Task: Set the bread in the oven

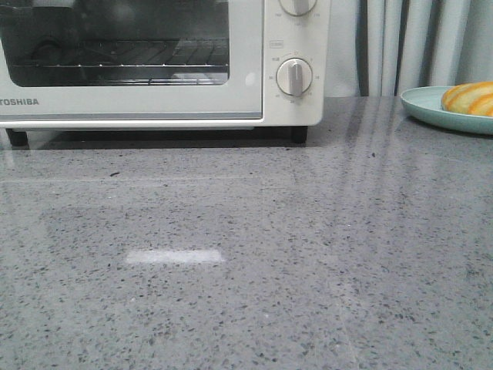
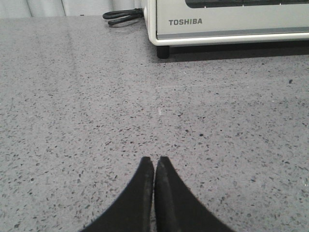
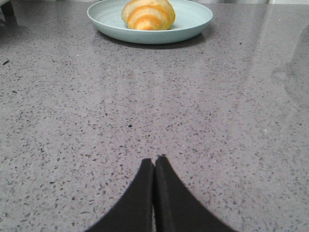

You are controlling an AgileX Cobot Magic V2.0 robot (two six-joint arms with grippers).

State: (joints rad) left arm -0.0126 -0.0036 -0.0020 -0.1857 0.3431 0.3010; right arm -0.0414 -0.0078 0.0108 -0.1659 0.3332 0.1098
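Nothing of the task looks done yet, judging from how things lie; the bread [image 1: 470,98] sits on a pale blue-green plate [image 1: 422,106] at the right edge of the front view, about a quarter of the way down the frame, and the oven [image 1: 154,100] fills the upper left of that view with its glass door shut flat against the body; the wire rack [image 1: 131,58] shows through the window with no bread on it. The grey speckled tabletop [image 1: 246,270] lies between the two, and no arm shows in the front view.

In the right wrist view the bread [image 3: 148,14] stands at the top centre of the frame, on the near part of the plate [image 3: 193,21], well apart from the right tool [image 3: 154,162], whose two dark fingers meet at their tips with nothing between them; in the left wrist view the left tool [image 2: 155,160] is likewise closed and empty, low at the bottom centre of the frame, while the oven [image 2: 231,24] front with its TOSHIBA lettering runs across the upper right; a dark power cord [image 2: 123,16] lies coiled at the top, just left of the oven.

What is left, as I judge it, is everything: the door must come down, the bread must be lifted from the plate, carried across and set on the rack; whether the door should then be closed again the task does not say.
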